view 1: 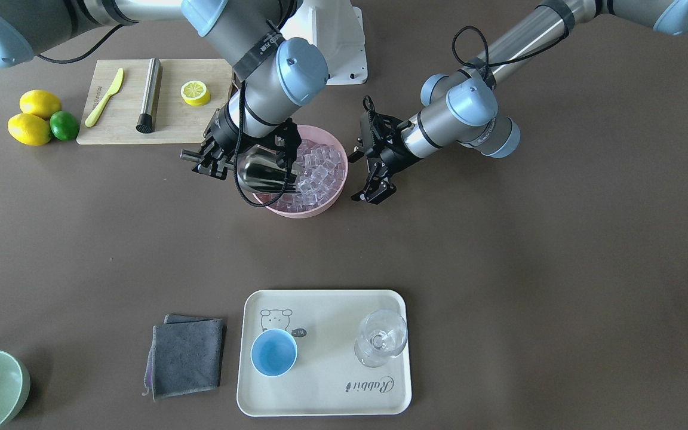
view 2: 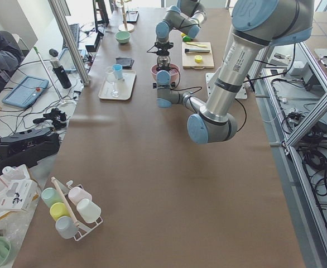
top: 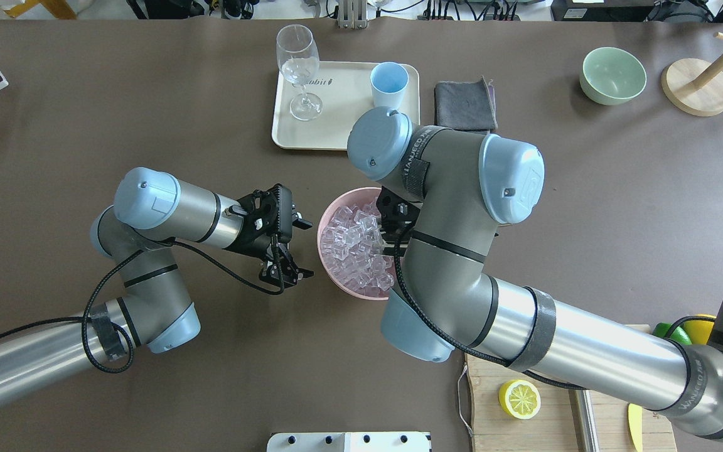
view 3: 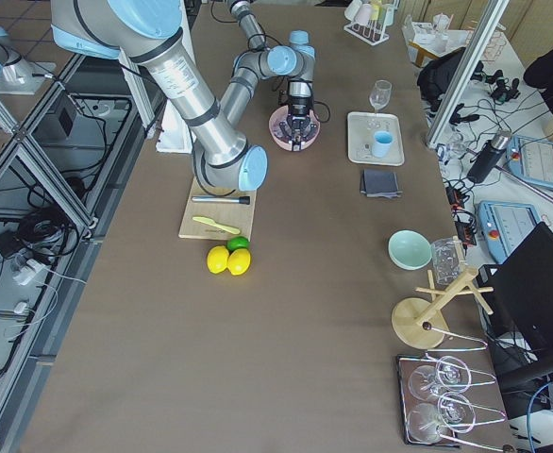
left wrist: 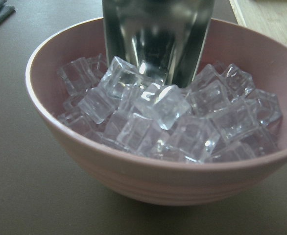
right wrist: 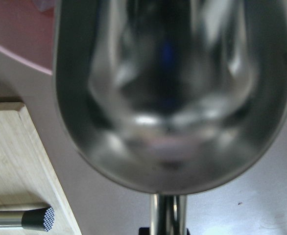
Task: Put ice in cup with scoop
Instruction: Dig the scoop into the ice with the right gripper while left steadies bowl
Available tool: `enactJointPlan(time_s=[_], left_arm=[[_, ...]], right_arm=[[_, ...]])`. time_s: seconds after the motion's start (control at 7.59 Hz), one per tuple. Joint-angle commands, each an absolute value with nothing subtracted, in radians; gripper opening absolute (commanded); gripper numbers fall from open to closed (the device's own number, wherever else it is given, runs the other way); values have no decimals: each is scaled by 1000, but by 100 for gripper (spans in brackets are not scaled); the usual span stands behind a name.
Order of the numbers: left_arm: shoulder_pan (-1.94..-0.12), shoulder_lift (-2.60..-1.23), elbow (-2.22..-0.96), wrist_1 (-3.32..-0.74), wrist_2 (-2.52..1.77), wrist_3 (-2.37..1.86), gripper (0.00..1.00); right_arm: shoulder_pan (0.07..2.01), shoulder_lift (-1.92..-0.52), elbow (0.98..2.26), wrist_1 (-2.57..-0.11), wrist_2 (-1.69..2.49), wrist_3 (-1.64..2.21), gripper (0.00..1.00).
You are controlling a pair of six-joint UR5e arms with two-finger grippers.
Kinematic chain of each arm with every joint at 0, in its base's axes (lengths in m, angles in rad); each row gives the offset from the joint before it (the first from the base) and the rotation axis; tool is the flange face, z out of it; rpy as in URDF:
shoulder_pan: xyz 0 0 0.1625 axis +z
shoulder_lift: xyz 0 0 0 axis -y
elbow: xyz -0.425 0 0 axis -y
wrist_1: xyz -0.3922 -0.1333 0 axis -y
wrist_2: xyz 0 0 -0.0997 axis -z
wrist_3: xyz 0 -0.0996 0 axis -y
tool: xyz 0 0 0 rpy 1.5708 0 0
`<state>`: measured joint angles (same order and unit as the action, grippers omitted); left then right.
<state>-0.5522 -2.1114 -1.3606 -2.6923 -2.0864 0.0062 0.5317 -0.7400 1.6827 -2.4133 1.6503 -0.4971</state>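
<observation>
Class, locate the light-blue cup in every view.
Front-facing: cup bottom centre.
Overhead: cup top centre.
Exterior left: cup upper left.
Exterior right: cup upper right.
Left wrist: absent.
Right wrist: absent.
Shared landmark: cream tray beneath it, wine glass alongside.

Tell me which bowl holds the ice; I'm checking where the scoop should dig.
The pink bowl, heaped with clear ice cubes. The other one, the pale-green bowl, looks empty.

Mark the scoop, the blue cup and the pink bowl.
scoop [view 1: 260, 172]: exterior front-facing view, on its steel trough.
blue cup [view 1: 273, 352]: exterior front-facing view, on its inside floor.
pink bowl [view 1: 305, 210]: exterior front-facing view, on its outer wall below the rim.
</observation>
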Motion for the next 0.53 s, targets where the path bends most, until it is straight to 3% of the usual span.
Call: enactJointPlan(time_s=[0.0, 0.4], left_arm=[[-552, -2111, -1361, -2691, -2086, 6, 98], [-552, -2112, -1361, -2677, -2085, 6, 98]], right_arm=[[531, -779, 1698, -2320, 1678, -427, 0], [531, -775, 1672, -2246, 1698, -394, 0]])
